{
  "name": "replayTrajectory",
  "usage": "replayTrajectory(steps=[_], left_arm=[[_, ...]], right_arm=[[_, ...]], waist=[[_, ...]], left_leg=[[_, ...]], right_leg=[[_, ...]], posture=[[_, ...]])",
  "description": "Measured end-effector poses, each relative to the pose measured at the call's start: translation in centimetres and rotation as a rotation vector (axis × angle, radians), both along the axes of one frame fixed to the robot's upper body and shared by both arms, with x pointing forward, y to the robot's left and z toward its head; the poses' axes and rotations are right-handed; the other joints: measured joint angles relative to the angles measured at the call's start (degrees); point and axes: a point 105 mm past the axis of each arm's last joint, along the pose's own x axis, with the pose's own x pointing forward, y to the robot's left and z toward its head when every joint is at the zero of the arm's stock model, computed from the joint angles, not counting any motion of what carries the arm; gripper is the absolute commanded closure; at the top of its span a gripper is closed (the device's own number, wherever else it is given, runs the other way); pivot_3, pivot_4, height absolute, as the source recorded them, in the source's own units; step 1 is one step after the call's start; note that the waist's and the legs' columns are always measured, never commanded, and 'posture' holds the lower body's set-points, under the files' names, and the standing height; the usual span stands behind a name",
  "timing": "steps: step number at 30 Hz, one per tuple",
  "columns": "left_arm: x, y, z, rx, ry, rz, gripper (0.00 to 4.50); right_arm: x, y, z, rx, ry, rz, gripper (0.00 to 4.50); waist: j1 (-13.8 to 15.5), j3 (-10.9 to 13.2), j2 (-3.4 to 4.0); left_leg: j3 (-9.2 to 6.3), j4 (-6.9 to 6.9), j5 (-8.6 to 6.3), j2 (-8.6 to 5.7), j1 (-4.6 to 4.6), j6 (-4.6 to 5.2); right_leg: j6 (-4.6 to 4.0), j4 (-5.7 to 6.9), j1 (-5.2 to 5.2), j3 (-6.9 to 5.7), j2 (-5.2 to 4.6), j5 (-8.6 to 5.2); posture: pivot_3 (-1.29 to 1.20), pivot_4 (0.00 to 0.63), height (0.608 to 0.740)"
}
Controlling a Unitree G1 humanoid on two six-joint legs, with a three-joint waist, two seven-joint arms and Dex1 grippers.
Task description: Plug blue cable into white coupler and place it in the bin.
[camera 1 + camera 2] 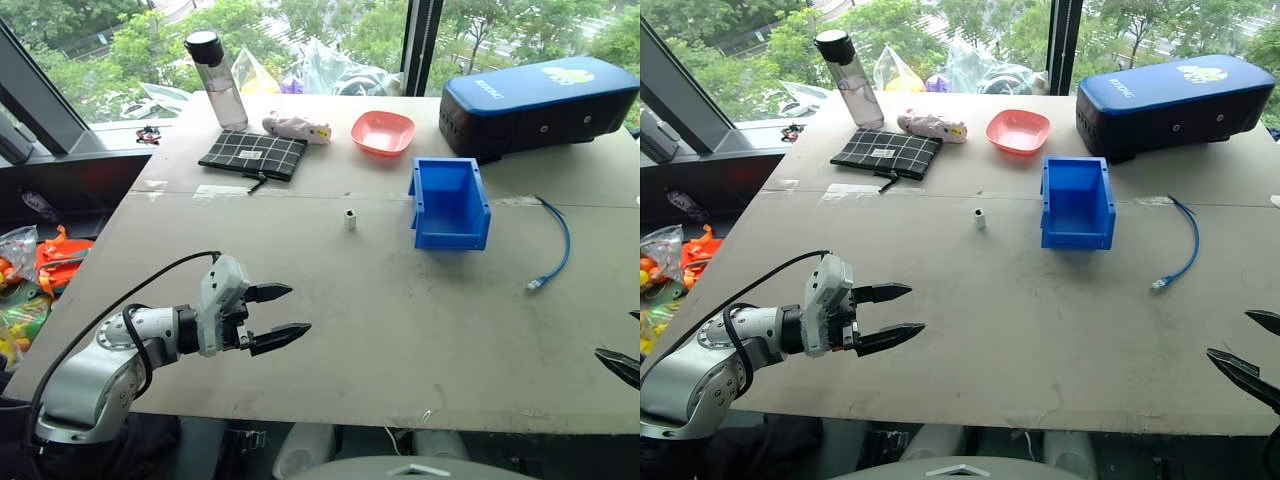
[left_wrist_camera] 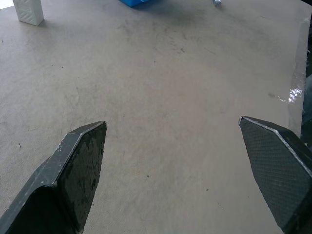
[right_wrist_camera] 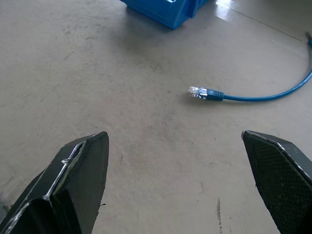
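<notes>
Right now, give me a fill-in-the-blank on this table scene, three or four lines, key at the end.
1. The white coupler stands on the table to the robot's ____ of the bin.
2. The blue cable lies ____ the bin, on the table.
3. Both the left hand and the right hand are ____ and hold nothing.
4. The bowl behind the bin is ____ in colour.

Missing words: left; outside; open; pink

Both head views look forward and down over the worktop (image 1: 400, 330) toward the windows, sharing nearly the whole scene. The left wrist view skims low toward the white coupler (image 2: 28, 10); the right wrist view sits close above the blue cable (image 3: 253, 96). Both catch the bin (image 3: 165, 12).
</notes>
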Motion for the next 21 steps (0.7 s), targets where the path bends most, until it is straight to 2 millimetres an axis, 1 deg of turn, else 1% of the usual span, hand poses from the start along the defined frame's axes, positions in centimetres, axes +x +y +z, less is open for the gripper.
replayTrajectory(steps=[2,3,4,5,6,7,9,10,11,13,16,18,21], left_arm=[[0.0,0.0,0.0,-0.001,-0.001,0.0,0.08],[0.0,0.0,0.0,-0.017,-0.009,0.012,0.08],[0.0,-0.4,-0.2,-0.065,-0.021,0.035,0.08],[0.0,-0.7,-0.1,-0.079,-0.027,0.036,0.08],[0.0,-0.9,-0.1,-0.087,-0.031,0.036,0.08],[0.2,-1.1,0.2,-0.1,-0.046,0.035,0.08],[0.4,-1.6,0.6,-0.107,-0.071,0.017,0.08],[0.5,-2.2,1.2,-0.115,-0.104,-0.003,0.08],[0.6,-3.3,2.0,-0.125,-0.149,-0.047,0.08],[0.7,-4.3,2.4,-0.121,-0.186,-0.085,0.08],[0.6,-6.2,2.9,-0.11,-0.237,-0.162,0.08],[0.5,-6.5,2.8,-0.101,-0.246,-0.177,0.08],[0.5,-7.1,2.9,-0.089,-0.26,-0.203,0.08]], right_arm=[[0.0,0.0,0.0,0.0,-0.002,0.0,0.09],[0.5,-0.1,0.4,-0.005,-0.019,0.001,0.09],[1.8,-0.2,1.1,-0.025,-0.054,-0.005,0.09],[2.4,-0.2,1.6,-0.041,-0.071,-0.006,0.09],[2.6,-0.2,1.7,-0.053,-0.075,-0.003,0.09],[3.5,0.2,2.0,-0.108,-0.066,0.028,0.09],[4.2,0.5,2.1,-0.157,-0.047,0.061,0.09],[5.0,1.0,2.0,-0.225,-0.022,0.101,0.09],[6.1,1.8,2.1,-0.295,-0.007,0.162,0.09],[7.4,2.7,2.2,-0.366,0.016,0.249,0.09],[9.2,2.9,1.7,-0.523,0.085,0.39,0.09],[9.9,2.9,1.3,-0.562,0.117,0.439,0.09],[11.5,3.4,1.4,-0.623,0.146,0.523,0.09]], waist=[[0.0,0.0,-0.01],[0.0,0.0,0.02],[-0.3,0.0,0.05],[-0.3,0.1,0.0],[-0.2,0.1,-0.03],[-0.1,0.1,-0.07],[-0.1,0.1,-0.06],[-0.1,0.1,-0.1],[0.0,0.1,-0.1],[-0.1,0.1,-0.09],[-0.2,0.1,-0.14],[-0.3,0.1,-0.13],[-0.7,0.2,-0.13]], left_leg=[[0.01,0.0,0.0,0.0,0.0,0.0],[0.08,0.0,-0.01,0.0,0.02,0.01],[0.41,0.0,-0.04,0.02,0.13,0.06],[0.48,0.0,-0.04,0.05,0.14,0.08],[0.49,0.0,-0.04,0.07,0.15,0.07],[0.51,0.01,-0.04,0.09,0.17,0.07],[0.58,0.01,-0.04,0.09,0.17,0.07],[0.69,0.05,-0.04,0.09,0.19,0.07],[0.76,0.06,-0.03,0.08,0.15,0.05],[0.82,0.06,0.0,0.08,0.16,0.01],[0.91,0.06,0.03,0.14,0.18,-0.05],[0.94,0.02,0.06,0.16,0.17,-0.1],[1.0,0.01,0.07,0.18,0.16,-0.12]], right_leg=[[0.0,0.0,0.0,0.01,0.0,0.0],[0.0,-0.02,0.0,0.08,0.0,0.0],[-0.05,-0.02,0.01,0.36,0.01,0.03],[-0.06,-0.01,0.01,0.39,0.02,0.04],[-0.07,-0.01,0.01,0.39,0.04,0.04],[-0.06,-0.01,0.02,0.37,0.07,0.04],[-0.06,-0.02,0.02,0.38,0.08,0.05],[0.0,-0.02,0.04,0.38,0.09,0.09],[0.01,-0.04,0.04,0.34,0.09,0.11],[0.01,-0.04,0.04,0.36,0.09,0.11],[0.01,-0.05,0.03,0.36,0.13,0.11],[0.01,-0.08,0.01,0.36,0.13,0.11],[0.01,-0.09,0.0,0.39,0.14,0.11]], posture=[[0.0,0.15,0.736],[0.0,0.15,0.736],[0.0,0.15,0.736],[0.0,0.15,0.736],[0.0,0.15,0.736],[0.0,0.15,0.736],[0.0,0.15,0.736],[0.0,0.15,0.736],[0.0,0.15,0.736],[0.0,0.15,0.736],[0.0,0.15,0.736],[0.0,0.15,0.736],[0.0,0.15,0.736]])
